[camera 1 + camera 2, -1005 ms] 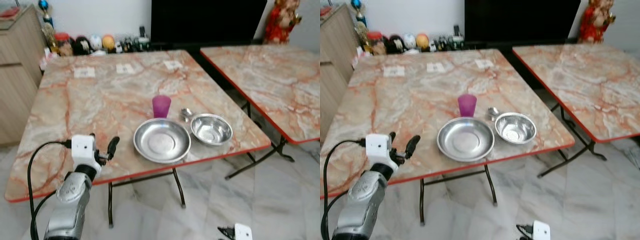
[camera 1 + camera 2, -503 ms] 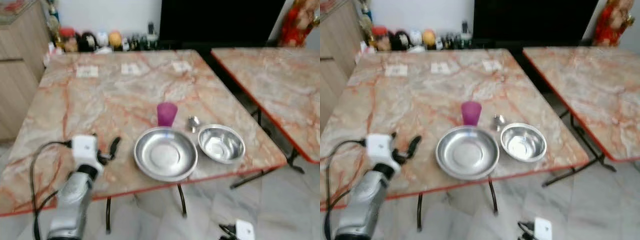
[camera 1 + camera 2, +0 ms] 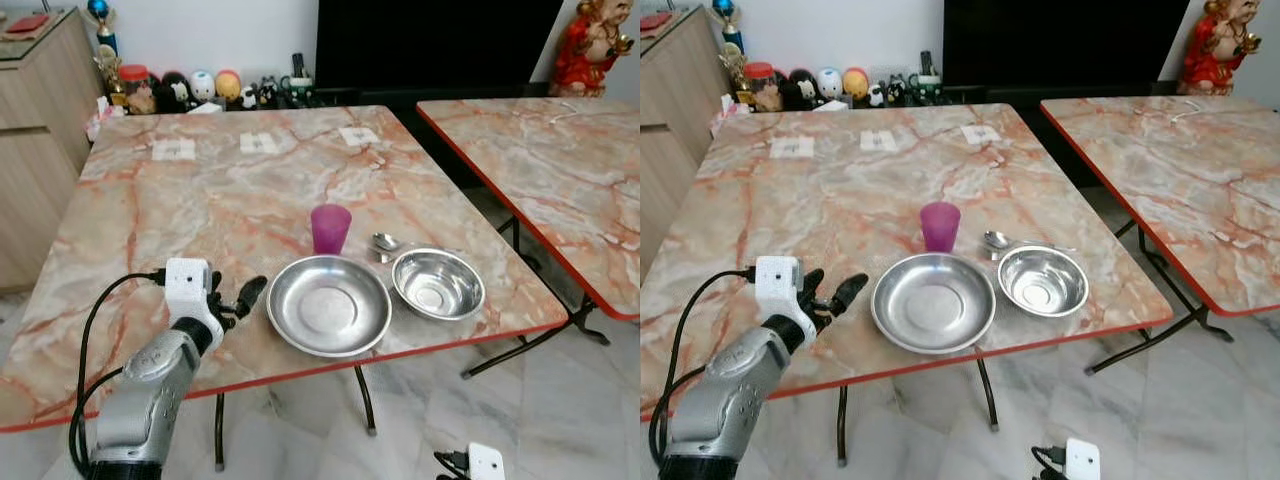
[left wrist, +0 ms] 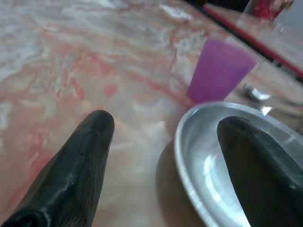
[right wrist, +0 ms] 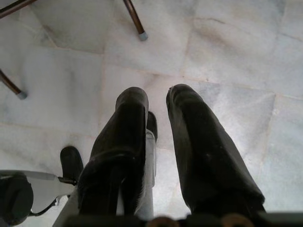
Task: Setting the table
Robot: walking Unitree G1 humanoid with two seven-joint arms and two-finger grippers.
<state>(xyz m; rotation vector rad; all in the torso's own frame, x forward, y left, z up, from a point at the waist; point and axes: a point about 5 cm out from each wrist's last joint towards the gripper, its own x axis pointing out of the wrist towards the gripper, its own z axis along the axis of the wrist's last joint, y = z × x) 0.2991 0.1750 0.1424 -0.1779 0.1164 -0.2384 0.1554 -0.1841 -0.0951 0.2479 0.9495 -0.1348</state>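
The robot's left gripper [image 3: 238, 300], its two black fingers spread apart and grasping nothing, hovers over the marble-patterned, red-edged folding table [image 3: 200, 200], just beside the left rim of a wide, shallow stainless-steel plate [image 3: 328, 305]. In the left wrist view one finger [image 4: 255, 161] reaches over that rim. A translucent purple plastic cup [image 3: 330, 229] stands upright just behind the plate; a smaller round steel bowl [image 3: 438, 284] sits to its right, with a metal spoon [image 3: 386, 243] behind the bowl. The right gripper [image 5: 158, 120] hangs idle above the white tiled floor [image 5: 227, 47], fingers nearly together and empty.
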